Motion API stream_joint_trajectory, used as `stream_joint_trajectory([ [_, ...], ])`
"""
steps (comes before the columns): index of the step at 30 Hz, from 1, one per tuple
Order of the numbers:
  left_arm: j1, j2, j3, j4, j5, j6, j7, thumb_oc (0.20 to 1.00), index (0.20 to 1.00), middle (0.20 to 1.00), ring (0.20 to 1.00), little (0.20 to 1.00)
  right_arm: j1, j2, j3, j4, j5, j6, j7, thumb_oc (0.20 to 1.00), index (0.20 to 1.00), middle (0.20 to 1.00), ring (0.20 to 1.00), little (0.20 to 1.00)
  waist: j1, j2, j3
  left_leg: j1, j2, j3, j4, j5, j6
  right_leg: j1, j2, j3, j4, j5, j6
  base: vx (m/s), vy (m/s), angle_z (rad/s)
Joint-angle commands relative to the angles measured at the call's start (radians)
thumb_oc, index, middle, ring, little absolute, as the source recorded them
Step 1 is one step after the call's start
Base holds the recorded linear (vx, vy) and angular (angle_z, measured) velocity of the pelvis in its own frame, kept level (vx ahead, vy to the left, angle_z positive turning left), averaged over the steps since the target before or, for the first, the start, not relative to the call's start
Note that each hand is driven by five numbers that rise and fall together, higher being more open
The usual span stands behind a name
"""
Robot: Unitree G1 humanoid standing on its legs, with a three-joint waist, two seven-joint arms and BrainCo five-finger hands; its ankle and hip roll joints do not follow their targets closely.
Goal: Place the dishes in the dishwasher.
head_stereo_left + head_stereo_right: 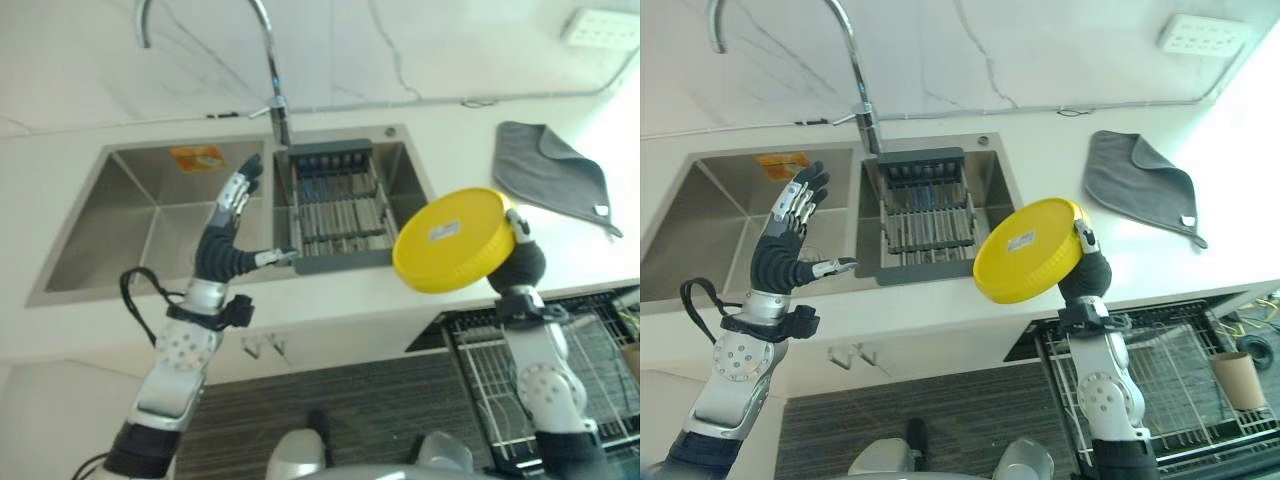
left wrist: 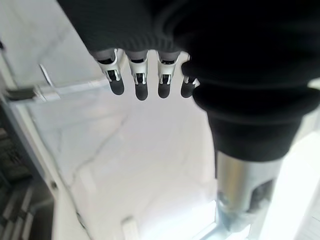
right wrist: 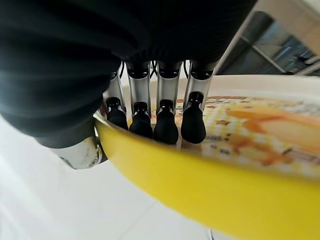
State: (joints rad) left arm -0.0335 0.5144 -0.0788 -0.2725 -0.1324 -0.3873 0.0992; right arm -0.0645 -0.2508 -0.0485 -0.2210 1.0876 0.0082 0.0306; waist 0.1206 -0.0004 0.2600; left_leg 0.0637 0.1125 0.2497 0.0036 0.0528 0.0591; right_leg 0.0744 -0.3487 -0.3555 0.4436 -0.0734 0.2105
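Note:
My right hand [image 1: 1090, 268] holds a yellow plate [image 1: 1028, 250] up on edge above the counter's front edge, its underside with a white sticker facing me. In the right wrist view the fingers [image 3: 165, 122] lie inside the yellow plate [image 3: 210, 195] and the thumb grips its rim. Below it the open dishwasher's wire rack [image 1: 1160, 380] shows at the lower right. My left hand [image 1: 232, 225] is raised over the sink [image 1: 130, 215] with straight, spread fingers and holds nothing. The left hand's fingers [image 2: 141, 82] point up toward the wall.
A dark dish rack [image 1: 335, 210] sits in the sink's right basin under the tall tap [image 1: 270, 70]. A grey cloth [image 1: 555, 170] lies on the counter at the right. A brown cup [image 1: 1237, 378] stands in the dishwasher rack's right end. A wall socket [image 1: 603, 27] is at the upper right.

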Motion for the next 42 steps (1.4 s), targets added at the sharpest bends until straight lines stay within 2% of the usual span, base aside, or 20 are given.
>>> stream_joint_trajectory([
  [1,-0.022,0.052,0.068,-0.088,-0.017,-0.015,-0.001,1.0,1.0,1.0,1.0,1.0,-0.025,0.036,-0.048,-0.131,0.09,-0.064,0.006,0.2,0.2,0.2,0.2,0.2,-0.005,-0.032,-0.088,0.051,-0.071,-0.152,-0.091,-0.099,-0.049,0.091,0.03,0.013,-0.217,0.137,-0.021,-0.12,-0.502,-0.59],
  [4,-0.035,0.07,0.069,-0.089,-0.044,0.0,0.013,1.0,1.0,1.0,1.0,1.0,-0.021,0.045,-0.04,-0.155,0.134,-0.04,-0.005,0.2,0.2,0.2,0.2,0.2,-0.007,-0.038,-0.101,0.046,-0.009,-0.117,-0.091,-0.08,-0.099,0.148,0.069,-0.015,-0.414,0.086,-0.011,-0.1,-0.431,-0.57],
  [7,-0.038,0.042,0.06,-0.106,-0.015,0.012,0.017,1.0,1.0,1.0,1.0,1.0,-0.028,0.044,-0.04,-0.159,0.14,-0.019,-0.01,0.2,0.2,0.2,0.2,0.2,-0.018,-0.031,-0.106,0.036,0.046,-0.081,-0.091,-0.059,-0.139,0.165,0.105,-0.014,-0.508,0.076,-0.007,-0.11,-0.382,-0.65],
  [9,-0.038,0.025,0.056,-0.112,-0.001,0.022,0.019,1.0,1.0,1.0,1.0,1.0,-0.024,0.044,-0.038,-0.158,0.147,-0.009,-0.011,0.2,0.2,0.2,0.2,0.2,-0.029,-0.032,-0.108,0.032,0.064,-0.075,-0.091,-0.052,-0.151,0.16,0.125,0.0,-0.525,0.065,-0.01,-0.07,-0.278,-0.21],
  [14,0.0,-0.003,0.057,-0.133,0.007,0.022,0.006,1.0,1.0,1.0,1.0,1.0,0.016,0.024,-0.042,-0.18,0.18,-0.012,-0.016,0.2,0.2,0.2,0.2,0.2,-0.057,-0.03,-0.117,0.018,0.121,-0.07,-0.091,-0.018,-0.188,0.127,0.177,0.043,-0.531,0.041,-0.051,-0.06,-0.346,-0.31],
  [16,0.04,0.001,0.057,-0.137,0.018,0.002,0.023,1.0,1.0,1.0,1.0,1.0,0.032,-0.002,-0.039,-0.188,0.189,-0.019,-0.01,0.2,0.2,0.2,0.2,0.2,-0.068,-0.02,-0.108,0.0,0.15,-0.068,-0.081,0.016,-0.212,0.101,0.215,0.064,-0.531,0.034,-0.085,-0.1,-0.484,-0.18],
  [18,0.061,0.003,0.06,-0.138,0.011,-0.009,0.024,1.0,1.0,1.0,1.0,1.0,0.035,-0.016,-0.037,-0.191,0.196,-0.017,-0.023,0.2,0.2,0.2,0.2,0.2,-0.07,-0.018,-0.101,-0.017,0.142,-0.063,-0.041,0.011,-0.211,0.095,0.224,0.069,-0.531,0.034,-0.098,-0.06,-0.269,-0.17],
  [20,0.072,-0.003,0.058,-0.139,0.006,-0.02,0.016,1.0,1.0,1.0,1.0,1.0,0.039,-0.025,-0.031,-0.186,0.191,-0.029,-0.025,0.2,0.2,0.2,0.2,0.2,-0.073,-0.023,-0.095,-0.044,0.107,-0.064,0.046,-0.03,-0.197,0.091,0.222,0.073,-0.531,0.037,-0.107,-0.02,-0.08,-0.02],
  [21,0.085,-0.006,0.062,-0.142,0.011,-0.028,0.017,1.0,1.0,1.0,1.0,1.0,0.041,-0.032,-0.026,-0.183,0.192,-0.034,-0.024,0.2,0.2,0.2,0.2,0.2,-0.067,-0.026,-0.091,-0.06,0.043,-0.099,0.105,-0.085,-0.173,0.088,0.215,0.085,-0.531,0.044,-0.105,0.0,-0.008,-0.06],
  [23,0.096,-0.011,0.069,-0.147,0.018,-0.036,0.013,1.0,1.0,1.0,1.0,1.0,0.047,-0.033,-0.019,-0.186,0.177,-0.043,-0.029,0.2,0.2,0.2,0.2,0.2,-0.059,-0.02,-0.087,-0.069,-0.035,-0.102,0.129,-0.129,-0.14,0.091,0.211,0.089,-0.531,0.049,-0.095,0.01,0.093,-0.24],
  [24,0.092,-0.013,0.069,-0.144,0.024,-0.042,0.01,1.0,1.0,1.0,1.0,1.0,0.049,-0.026,-0.018,-0.188,0.165,-0.049,-0.034,0.2,0.2,0.2,0.2,0.2,-0.058,-0.018,-0.085,-0.066,-0.043,-0.092,0.122,-0.131,-0.136,0.093,0.211,0.083,-0.531,0.05,-0.092,0.02,0.149,-0.4],
  [25,0.079,-0.011,0.064,-0.138,0.03,-0.044,0.009,1.0,1.0,1.0,1.0,1.0,0.046,-0.017,-0.015,-0.185,0.148,-0.062,-0.044,0.2,0.2,0.2,0.2,0.2,-0.06,-0.015,-0.087,-0.054,-0.041,-0.075,0.096,-0.123,-0.134,0.093,0.213,0.073,-0.531,0.05,-0.09,0.08,0.241,-0.28],
  [28,0.053,-0.012,0.048,-0.117,0.059,-0.019,0.04,1.0,1.0,1.0,1.0,1.0,0.02,0.007,-0.005,-0.148,0.13,-0.072,-0.059,0.2,0.2,0.2,0.2,0.2,-0.056,-0.015,-0.092,0.007,-0.053,-0.118,0.021,-0.114,-0.118,0.101,0.219,0.082,-0.521,0.049,-0.083,0.12,0.249,0.08],
  [31,0.047,0.0,0.058,-0.109,0.041,-0.005,0.043,1.0,1.0,1.0,1.0,1.0,0.041,0.007,-0.038,-0.134,0.147,-0.07,-0.04,0.2,0.2,0.2,0.2,0.2,-0.055,-0.026,-0.097,0.053,-0.062,-0.14,-0.032,-0.112,-0.096,0.097,0.225,0.082,-0.448,0.017,-0.076,0.16,0.279,0.02],
  [34,0.05,0.012,0.069,-0.1,0.043,-0.017,0.03,1.0,1.0,1.0,1.0,1.0,0.051,0.02,-0.059,-0.114,0.152,-0.08,-0.01,0.2,0.2,0.2,0.2,0.2,-0.045,-0.039,-0.088,0.063,-0.067,-0.159,-0.043,-0.112,-0.086,0.071,0.225,0.058,-0.351,-0.002,-0.064,0.06,0.112,0.06],
  [35,0.046,0.022,0.083,-0.089,0.054,-0.031,0.025,1.0,1.0,1.0,1.0,1.0,0.044,0.038,-0.068,-0.105,0.168,-0.093,0.003,0.2,0.2,0.2,0.2,0.2,-0.037,-0.048,-0.069,0.059,-0.063,-0.178,-0.032,-0.116,-0.072,-0.003,0.218,0.041,-0.181,0.027,-0.038,-0.01,0.038,-0.06],
  [37,0.04,0.034,0.102,-0.083,0.07,-0.047,0.017,1.0,1.0,1.0,1.0,1.0,0.03,0.059,-0.085,-0.09,0.183,-0.091,0.023,0.2,0.2,0.2,0.2,0.2,-0.028,-0.052,-0.052,0.043,-0.052,-0.187,-0.018,-0.118,-0.067,-0.051,0.188,0.042,-0.116,0.047,-0.034,-0.02,-0.043,0.01],
  [38,0.033,0.039,0.109,-0.083,0.068,-0.047,0.013,1.0,1.0,1.0,1.0,1.0,0.023,0.069,-0.09,-0.084,0.182,-0.089,0.028,0.2,0.2,0.2,0.2,0.2,-0.021,-0.057,-0.049,0.035,-0.05,-0.187,-0.011,-0.118,-0.07,-0.05,0.169,0.035,-0.135,0.05,-0.037,0.0,-0.198,-0.12],
  [40,0.007,0.057,0.128,-0.091,0.045,-0.028,-0.009,1.0,1.0,1.0,1.0,1.0,0.013,0.076,-0.093,-0.069,0.184,-0.103,0.037,0.2,0.2,0.2,0.2,0.2,-0.002,-0.068,-0.048,0.014,-0.04,-0.193,0.013,-0.124,-0.083,-0.007,0.115,0.035,-0.281,0.066,-0.033,0.06,-0.324,-0.03],
  [42,-0.001,0.072,0.132,-0.092,0.033,-0.018,-0.014,1.0,1.0,1.0,1.0,1.0,0.016,0.073,-0.096,-0.07,0.194,-0.114,0.033,0.2,0.2,0.2,0.2,0.2,0.003,-0.079,-0.052,0.011,-0.029,-0.196,0.032,-0.14,-0.098,0.026,0.059,0.04,-0.404,0.137,-0.012,0.11,-0.394,0.42],
])
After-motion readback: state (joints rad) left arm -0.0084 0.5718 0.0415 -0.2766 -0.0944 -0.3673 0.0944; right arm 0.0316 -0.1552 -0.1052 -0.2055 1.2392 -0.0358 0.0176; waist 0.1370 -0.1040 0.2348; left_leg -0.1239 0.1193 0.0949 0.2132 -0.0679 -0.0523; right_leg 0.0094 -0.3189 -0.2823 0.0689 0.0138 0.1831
